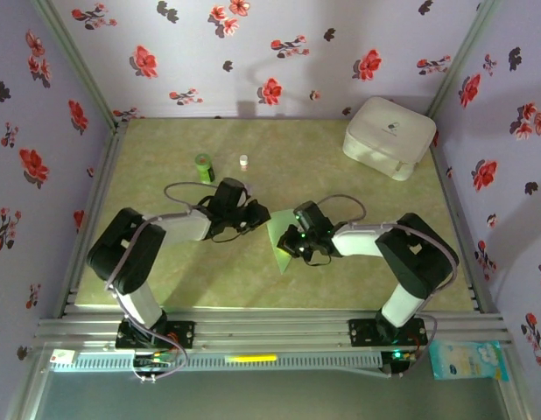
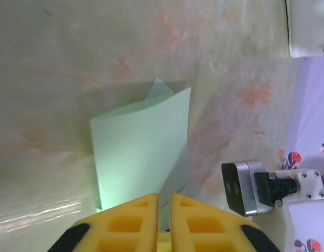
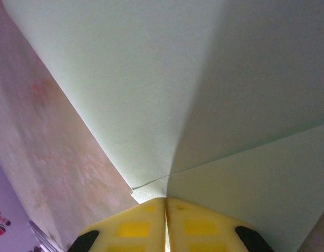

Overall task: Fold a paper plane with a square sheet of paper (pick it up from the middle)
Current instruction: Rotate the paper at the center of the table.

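Observation:
The square sheet of paper (image 1: 279,243) is pale green and folded along a crease. It lies at the middle of the table between my two grippers. In the left wrist view the sheet (image 2: 141,152) lies on the table ahead of the yellow fingers (image 2: 125,223), and one lower flap shows beyond the thin slit between them. My left gripper (image 2: 163,198) is still closing, and it sits at the paper's upper left (image 1: 260,214). My right gripper (image 3: 165,199) is shut on the paper (image 3: 151,79) at the end of the crease, on the paper's right side (image 1: 290,240).
A white rounded case (image 1: 389,136) stands at the far right corner, and its edge shows in the left wrist view (image 2: 309,26). A dark green bottle (image 1: 204,166) and a small white bottle (image 1: 243,161) stand behind the left arm. Flowered walls enclose the table.

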Controlling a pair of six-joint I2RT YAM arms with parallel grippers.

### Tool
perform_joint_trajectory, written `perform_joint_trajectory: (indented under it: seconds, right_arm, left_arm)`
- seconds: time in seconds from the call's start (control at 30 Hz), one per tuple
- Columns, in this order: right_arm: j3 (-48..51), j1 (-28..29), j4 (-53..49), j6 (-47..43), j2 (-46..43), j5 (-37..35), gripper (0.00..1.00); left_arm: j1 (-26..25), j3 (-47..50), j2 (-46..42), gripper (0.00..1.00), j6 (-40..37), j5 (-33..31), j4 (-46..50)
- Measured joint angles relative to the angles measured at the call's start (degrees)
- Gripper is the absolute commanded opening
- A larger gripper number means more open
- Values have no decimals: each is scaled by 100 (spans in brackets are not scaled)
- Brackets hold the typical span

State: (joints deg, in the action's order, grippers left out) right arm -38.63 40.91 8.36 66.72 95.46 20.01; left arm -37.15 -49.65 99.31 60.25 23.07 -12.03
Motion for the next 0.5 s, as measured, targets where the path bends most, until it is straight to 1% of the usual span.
perform_joint_trajectory:
  seconds: [0.17, 0.33, 0.5]
  right_arm:
    - [326, 33, 627, 476, -55, -90, 10]
    - [463, 48, 970, 752, -59, -144, 10]
    - [529, 74, 1163, 837, -70, -210, 15]
  left_arm:
    - [-186, -170, 387, 12, 166, 210, -173]
    - [-234, -186, 590, 11, 247, 254, -170]
    - [-240, -245, 745, 9, 240, 245, -94]
